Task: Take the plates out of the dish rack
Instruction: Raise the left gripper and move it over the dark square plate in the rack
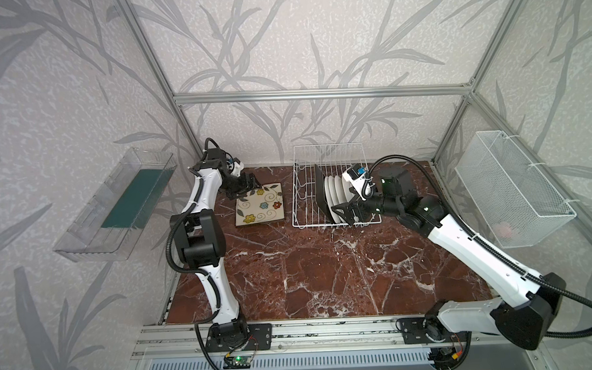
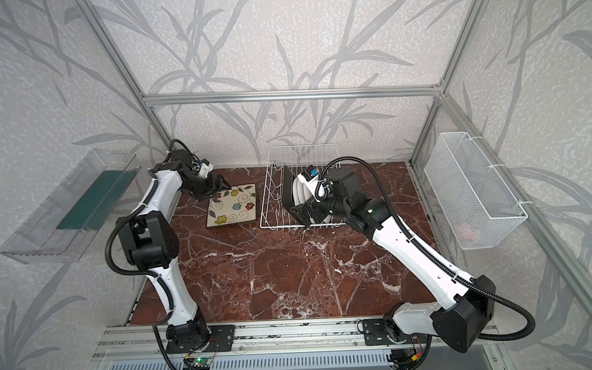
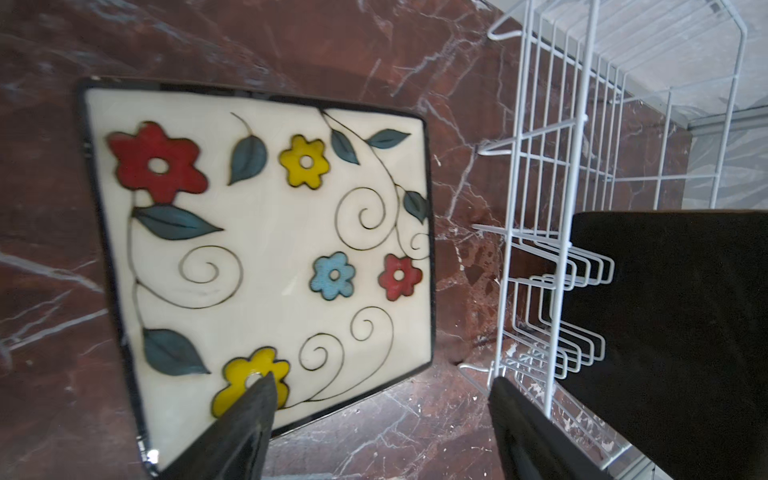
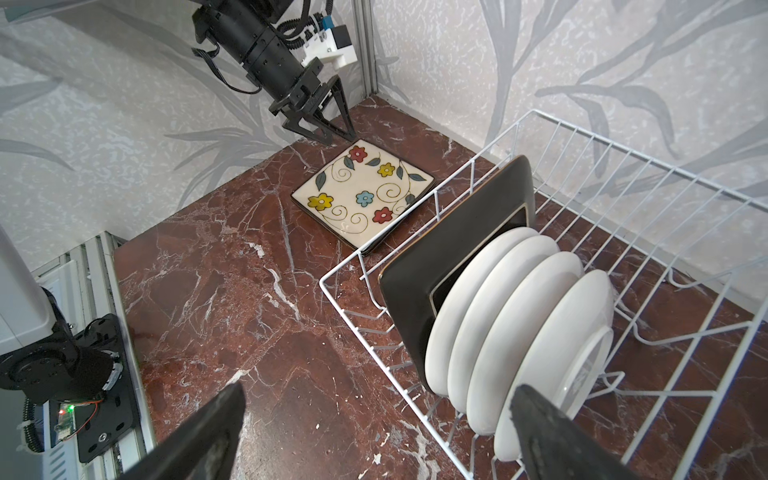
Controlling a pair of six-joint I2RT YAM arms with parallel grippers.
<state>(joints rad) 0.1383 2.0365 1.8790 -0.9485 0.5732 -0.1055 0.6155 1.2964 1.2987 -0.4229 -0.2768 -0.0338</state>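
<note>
The white wire dish rack [image 1: 304,178] [image 2: 271,193] [image 4: 623,174] stands at the back of the table. In it, a black-backed square plate [image 1: 320,191] [image 4: 457,232] and several round white plates [image 1: 335,194] [image 4: 519,324] stand on edge. A flowered square plate [image 1: 259,204] [image 3: 266,249] lies face up left of the rack, seemingly on top of a stack. My left gripper [image 1: 247,189] [image 3: 382,382] hovers open over its far left corner, holding nothing. My right gripper [image 1: 339,214] [image 4: 378,390] is open at the rack's near side beside the round plates, empty.
A clear plastic tray [image 1: 116,205] hangs on the left wall. A fine-mesh white basket [image 1: 511,188] hangs on the right wall. The marble tabletop [image 1: 325,276] stretches in front of the rack, between the two arm bases.
</note>
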